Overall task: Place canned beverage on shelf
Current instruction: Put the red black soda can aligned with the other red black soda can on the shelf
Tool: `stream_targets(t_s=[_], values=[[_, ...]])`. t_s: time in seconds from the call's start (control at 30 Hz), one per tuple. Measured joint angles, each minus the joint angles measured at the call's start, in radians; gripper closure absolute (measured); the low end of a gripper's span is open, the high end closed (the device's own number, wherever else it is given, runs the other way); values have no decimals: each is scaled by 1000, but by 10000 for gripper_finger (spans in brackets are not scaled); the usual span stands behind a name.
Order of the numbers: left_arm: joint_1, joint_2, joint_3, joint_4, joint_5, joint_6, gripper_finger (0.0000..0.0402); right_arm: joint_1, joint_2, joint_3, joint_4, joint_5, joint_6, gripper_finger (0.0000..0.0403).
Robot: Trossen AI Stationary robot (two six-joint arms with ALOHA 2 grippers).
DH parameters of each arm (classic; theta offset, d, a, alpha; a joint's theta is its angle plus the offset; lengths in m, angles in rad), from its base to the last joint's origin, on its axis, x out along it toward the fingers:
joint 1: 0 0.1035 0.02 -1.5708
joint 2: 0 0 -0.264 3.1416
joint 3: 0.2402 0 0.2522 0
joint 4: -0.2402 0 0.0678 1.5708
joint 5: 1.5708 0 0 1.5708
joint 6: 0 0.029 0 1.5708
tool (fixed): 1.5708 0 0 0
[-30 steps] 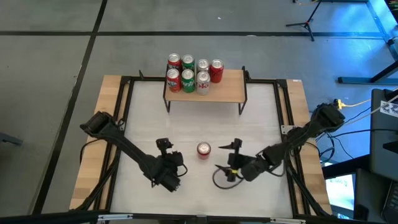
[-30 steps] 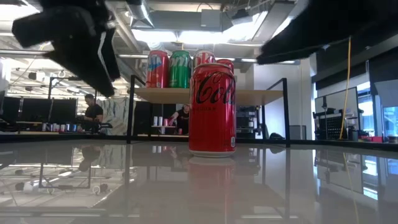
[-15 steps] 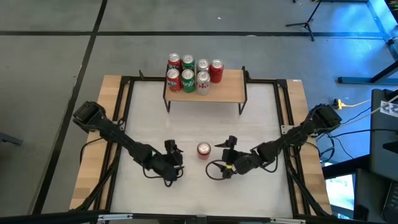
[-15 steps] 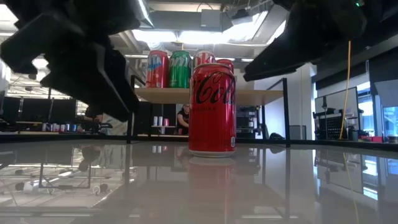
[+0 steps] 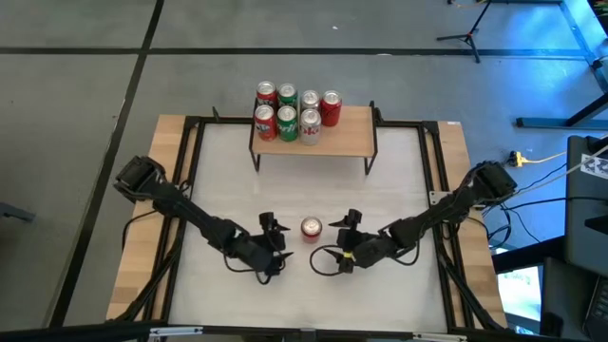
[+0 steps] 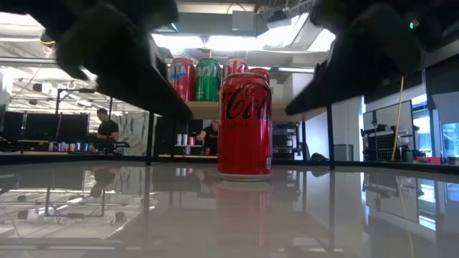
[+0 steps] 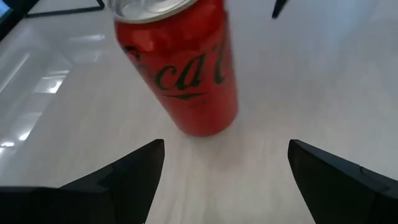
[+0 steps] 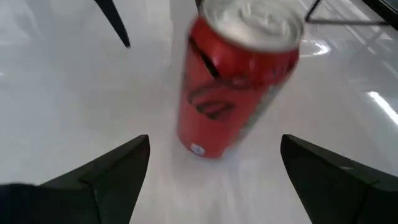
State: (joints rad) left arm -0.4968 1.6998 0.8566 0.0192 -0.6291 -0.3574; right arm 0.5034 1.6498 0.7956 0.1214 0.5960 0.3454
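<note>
1. The left gripper [image 5: 276, 231] sits low over the pale tabletop [image 5: 399, 180], just beside the red can [image 5: 311, 228] at the can's 9 o'clock in the high view; its fingers [image 7: 134, 171] are spread wide, with the can standing ahead of the gap and touching neither finger.
2. The right gripper [image 5: 344, 226] is just beside the same can at its 3 o'clock; its fingers [image 8: 118, 168] are also spread wide, and the can is ahead of the gap, untouched.
3. The red can stands upright on the tabletop between the two grippers, near the table's middle and well apart from the shelf [image 5: 344, 139], which lies at its 12 o'clock.
4. In the low view the red can [image 6: 244, 125] is upright on the glossy surface, with dark arm parts above it at both sides.
5. The shelf is a small light-wood board on thin black legs at the far side of the table.
6. Seven cans [image 5: 288, 111] stand on the shelf toward its 9 o'clock end in two rows: red, green, silver and red behind; red, green and silver in front. The shelf's 3 o'clock end is bare wood.
7. Beyond the table in the low view, a person [image 6: 107, 130] is at the left of the room.
</note>
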Motion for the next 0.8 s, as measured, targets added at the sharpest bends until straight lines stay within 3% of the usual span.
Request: stream_targets(t_s=[0.27,0.43,0.6,0.8], values=[[81,86,-6,38,73,28,77,-9,103,0,19,85,2,45],[99,137,-6,150,105,83,80,-9,123,0,46,165,-2,45],[115,161,-6,262,186,132,80,-29,123,0,65,122,-4,45],[111,160,-6,269,221,131,80,-44,122,0,60,109,-23,45]])
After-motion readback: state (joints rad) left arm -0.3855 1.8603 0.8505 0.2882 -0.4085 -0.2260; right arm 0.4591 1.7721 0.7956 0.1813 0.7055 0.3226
